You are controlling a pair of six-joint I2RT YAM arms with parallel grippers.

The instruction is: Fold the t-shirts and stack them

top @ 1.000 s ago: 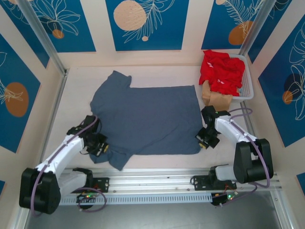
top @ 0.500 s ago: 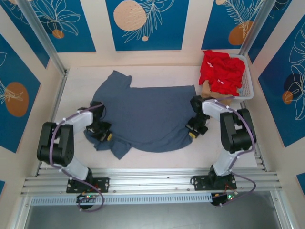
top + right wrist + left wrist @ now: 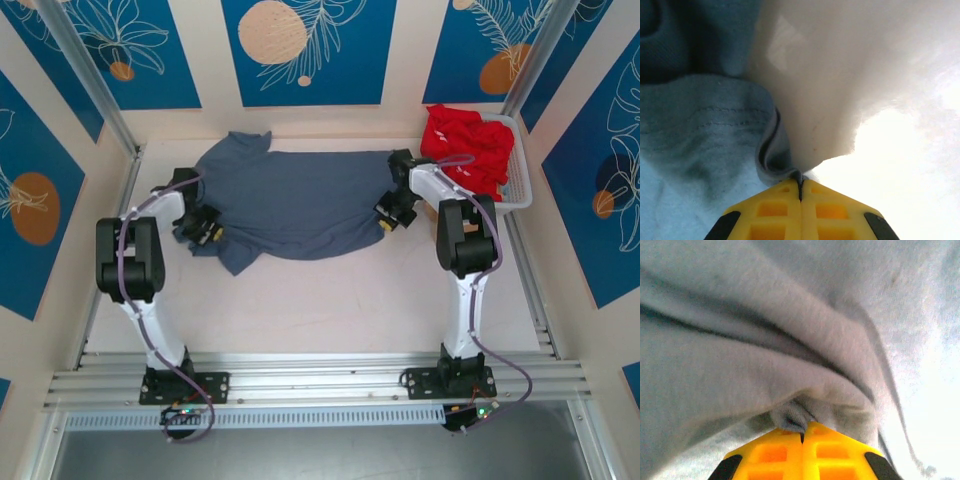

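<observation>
— Where's the blue-grey shirt (image 3: 300, 200)?
— Lying across the far side of the table (image 3: 320, 300). The left claw (image 3: 205, 228) is pinched tight on its left edge, and the right claw (image 3: 388, 215) is pinched tight on its right edge.
— And the red shirts (image 3: 462, 145)?
— Heaped in the basket (image 3: 520, 185), far right corner.

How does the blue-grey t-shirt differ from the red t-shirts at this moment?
The blue-grey t-shirt lies mostly spread on the table; the red t-shirts sit crumpled in the white basket. The blue-grey one is pinched by the left end effector and the right end effector; the red ones are untouched. Both are plain soft cloth.
</observation>
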